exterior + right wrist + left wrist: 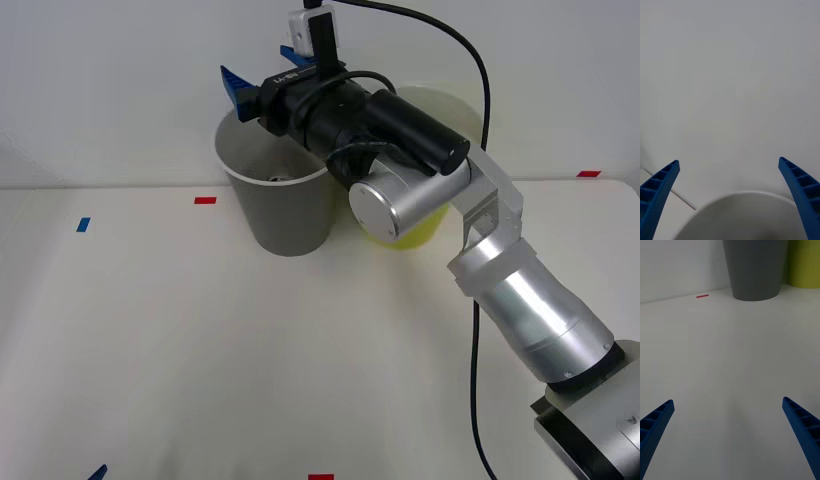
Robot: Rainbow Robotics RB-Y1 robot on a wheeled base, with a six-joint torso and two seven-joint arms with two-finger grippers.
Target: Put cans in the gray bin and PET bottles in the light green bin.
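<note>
Right arm reaches forward and left across the white table (200, 350), its gripper (262, 72) held over the far rim of the gray bin (285, 215). Blue ribbed fingers (658, 187) are spread wide apart with nothing between them; in the right wrist view the bin's white rim (745, 197) curves just beyond them, with the plain wall behind.

A small round silver-topped object, likely the can (276, 179), lies low inside the gray bin, partly hidden by the near wall; its color cannot be made out.

The light green bin (415, 228) stands just right of the gray bin, sides nearly touching, mostly covered in the front view by the arm's silver elbow joint.

Left gripper (728, 435) sits low over bare table, well short of the bins, fingers wide apart and holding nothing. Its wrist view faces the base of the gray bin (754, 270), with the green bin (805, 262) beside it and a red tape mark (702, 296) on the table to the left.

Further tape marks in the front view: red (205, 200) and blue (83, 224) at far left.
</note>
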